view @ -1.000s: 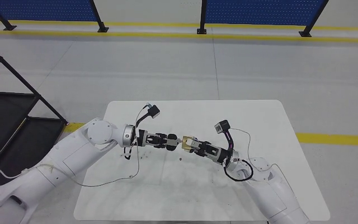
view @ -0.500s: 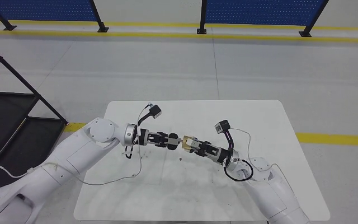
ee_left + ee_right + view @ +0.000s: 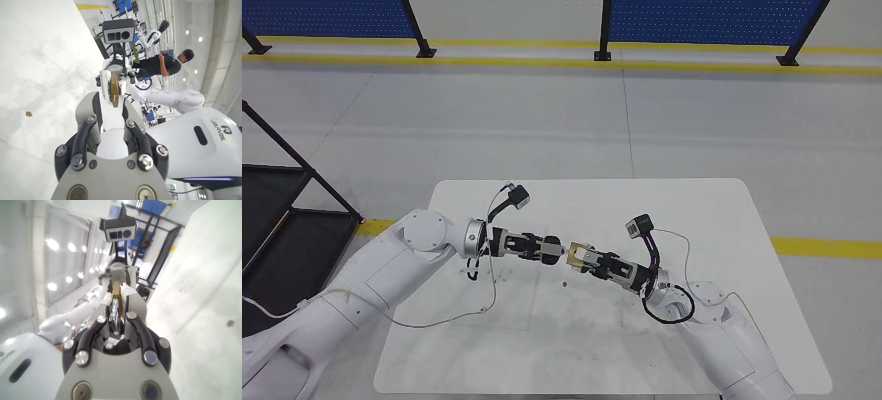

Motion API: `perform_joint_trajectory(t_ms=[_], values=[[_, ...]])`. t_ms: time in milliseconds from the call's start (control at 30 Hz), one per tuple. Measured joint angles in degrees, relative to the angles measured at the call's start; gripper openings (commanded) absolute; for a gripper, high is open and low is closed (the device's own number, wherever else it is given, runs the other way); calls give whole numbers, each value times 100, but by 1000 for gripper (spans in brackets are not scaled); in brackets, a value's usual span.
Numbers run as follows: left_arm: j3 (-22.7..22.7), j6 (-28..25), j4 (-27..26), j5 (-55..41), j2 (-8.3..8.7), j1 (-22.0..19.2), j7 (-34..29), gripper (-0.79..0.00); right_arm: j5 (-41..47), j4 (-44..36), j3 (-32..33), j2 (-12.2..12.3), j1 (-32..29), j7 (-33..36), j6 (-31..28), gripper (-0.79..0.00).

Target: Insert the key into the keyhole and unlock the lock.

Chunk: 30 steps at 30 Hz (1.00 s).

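Observation:
A brass padlock (image 3: 575, 254) hangs above the middle of the white table (image 3: 692, 210), held between both arms. My right gripper (image 3: 587, 259) is shut on it. In the right wrist view, the silver shackle (image 3: 115, 313) lies between the fingers and the brass body (image 3: 115, 290) pokes out past them. My left gripper (image 3: 554, 254) faces the lock's base from the other side. In the left wrist view, the left gripper (image 3: 111, 96) is open, and its fingertips flank what looks like the silver key (image 3: 115, 101) sticking out of the padlock (image 3: 114, 85).
A small brown speck (image 3: 565, 285) lies on the table just below the grippers. A black rack (image 3: 282, 220) stands off the table's left side. Bare tabletop stretches to the right and the front of the arms.
The left arm's wrist and elbow have shifted slightly, with its gripper staying at the lock's base. The right arm and the padlock have not moved.

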Motion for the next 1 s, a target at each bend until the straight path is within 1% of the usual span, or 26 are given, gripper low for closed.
perform_joint_trajectory(t_ms=[267, 333, 400, 433, 567, 1000], values=[[-90, -44, 69, 29, -118, -7, -118, -588, 0, 0, 0, 0, 0, 0, 0, -785], [-108, -24, 70, 56, -145, -5, -158, -628, 0, 0, 0, 0, 0, 0, 0, -785], [-124, -8, 61, 97, -165, 1, -184, -714, 0, 0, 0, 0, 0, 0, 0, -785], [-135, 1, 53, 123, -177, 11, -197, -785, 0, 0, 0, 0, 0, 0, 0, -785], [-192, 16, 43, 254, -202, 54, -203, -785, 0, 0, 0, 0, 0, 0, 0, -785], [-458, -279, -58, 806, -246, 236, -116, -785, 0, 0, 0, 0, 0, 0, 0, -785]])
